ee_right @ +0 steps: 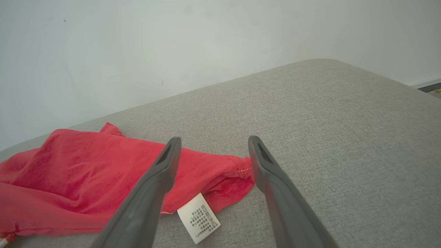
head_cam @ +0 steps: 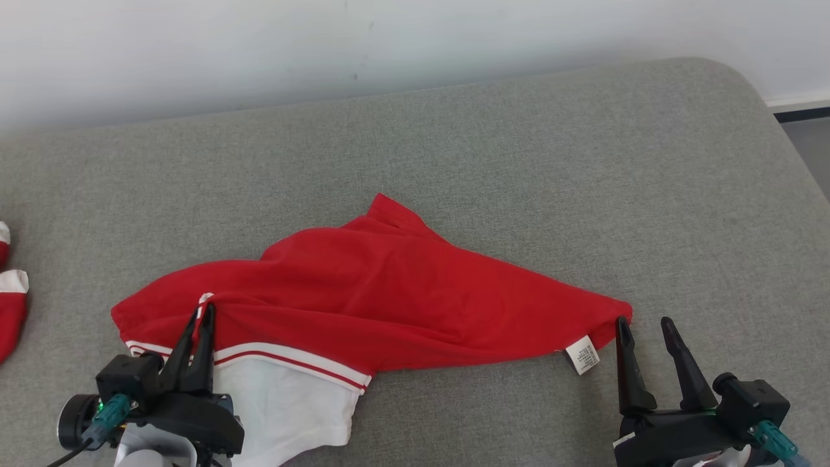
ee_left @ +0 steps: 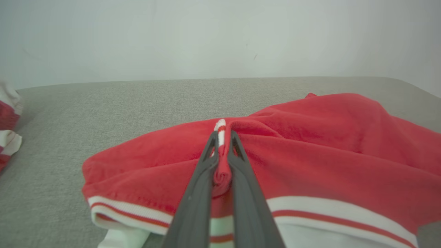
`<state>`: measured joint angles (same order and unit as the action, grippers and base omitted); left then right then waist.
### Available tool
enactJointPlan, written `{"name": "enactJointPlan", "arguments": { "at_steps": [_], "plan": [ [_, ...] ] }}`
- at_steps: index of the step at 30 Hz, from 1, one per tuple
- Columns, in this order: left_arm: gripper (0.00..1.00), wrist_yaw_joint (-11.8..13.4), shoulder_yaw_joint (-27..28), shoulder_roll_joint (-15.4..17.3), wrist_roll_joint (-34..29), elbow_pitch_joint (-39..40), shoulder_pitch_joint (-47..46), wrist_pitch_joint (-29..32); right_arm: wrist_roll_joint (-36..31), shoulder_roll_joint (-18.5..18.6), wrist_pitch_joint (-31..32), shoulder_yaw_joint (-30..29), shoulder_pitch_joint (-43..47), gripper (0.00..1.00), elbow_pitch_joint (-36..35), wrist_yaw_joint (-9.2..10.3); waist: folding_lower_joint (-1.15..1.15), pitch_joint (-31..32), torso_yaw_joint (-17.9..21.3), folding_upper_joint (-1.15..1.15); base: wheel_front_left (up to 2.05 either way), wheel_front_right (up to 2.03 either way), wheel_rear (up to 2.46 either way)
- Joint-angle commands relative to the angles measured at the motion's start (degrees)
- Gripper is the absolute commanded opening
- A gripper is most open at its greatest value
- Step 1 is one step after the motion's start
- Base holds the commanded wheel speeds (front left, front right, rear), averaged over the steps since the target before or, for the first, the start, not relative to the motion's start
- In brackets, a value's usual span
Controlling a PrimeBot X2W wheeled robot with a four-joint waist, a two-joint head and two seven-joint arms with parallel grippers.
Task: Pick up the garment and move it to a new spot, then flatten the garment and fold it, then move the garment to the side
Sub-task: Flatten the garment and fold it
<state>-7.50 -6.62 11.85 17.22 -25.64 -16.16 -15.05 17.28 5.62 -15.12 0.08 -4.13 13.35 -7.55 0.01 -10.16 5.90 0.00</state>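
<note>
Head view: the red garment [head_cam: 389,292] lies crumpled across the near middle of the grey cushioned surface [head_cam: 519,162]. A white panel [head_cam: 285,402] and a red-and-white striped band [head_cam: 292,360] show at its near left.
My left claw [head_cam: 206,311]: pinched tight on a raised fold of the garment near its left end, fingers pointing away from me.
Left wrist view: my left claw [ee_left: 224,136] has red cloth bunched between its two fingers. A bit of white-and-red trim pokes up just past the tips, and the rest of the garment [ee_left: 327,137] spreads off to the right.
My right claw [head_cam: 644,322]: spread wide with nothing in it, at the garment's right corner; its left fingertip meets the cloth's edge there.
Right wrist view: the corner of the garment [ee_right: 86,162] lies in the gap of my right claw [ee_right: 214,139], close against the right finger. I cannot tell whether that finger presses it.
Care label [head_cam: 582,355]: white, printed, lying on the cushion just beside the corner; it shows between my right fingers [ee_right: 199,217].
Other cloth [head_cam: 11,305]: red and white, at the far left edge, well apart from the garment.
Wall [head_cam: 259,52]: pale, behind the cushion's far edge.
</note>
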Motion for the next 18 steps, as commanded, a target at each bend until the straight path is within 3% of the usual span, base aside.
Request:
{"name": "enactJointPlan", "arguments": {
  "at_steps": [1,2,3,4,18],
  "plan": [
    [0.00,0.1,0.8,-0.1,0.2,-0.9,-0.5,-0.2,-0.4,-0.3,0.0,-0.1,0.1,1.00,0.1,0.13,-0.01,0.3,0.2,0.00,0.00,0.00,0.00],
    [0.21,0.1,0.9,-0.3,0.2,-1.2,-0.2,-0.2,-0.4,-0.4,0.0,-0.3,0.4,1.00,0.2,0.13,-0.01,0.5,0.1,0.00,0.00,0.00,0.00],
    [0.90,0.1,1.1,-0.5,0.0,-1.2,0.3,-0.2,-0.4,-0.4,0.0,-0.4,0.7,1.00,0.3,0.13,-0.01,0.7,0.0,0.00,0.00,0.00,0.00],
    [1.00,0.1,1.3,-0.9,0.1,-1.0,0.9,-0.2,-0.5,-0.3,0.0,-0.6,1.0,1.00,0.5,0.13,-0.01,1.0,-0.2,0.00,0.00,0.00,0.00],
    [1.00,0.1,4.6,-6.7,0.1,8.7,13.8,-0.2,-0.2,1.0,0.0,-3.4,4.1,1.00,1.9,0.13,-0.01,3.8,-4.2,0.00,0.00,0.00,0.00]
  ]
}}
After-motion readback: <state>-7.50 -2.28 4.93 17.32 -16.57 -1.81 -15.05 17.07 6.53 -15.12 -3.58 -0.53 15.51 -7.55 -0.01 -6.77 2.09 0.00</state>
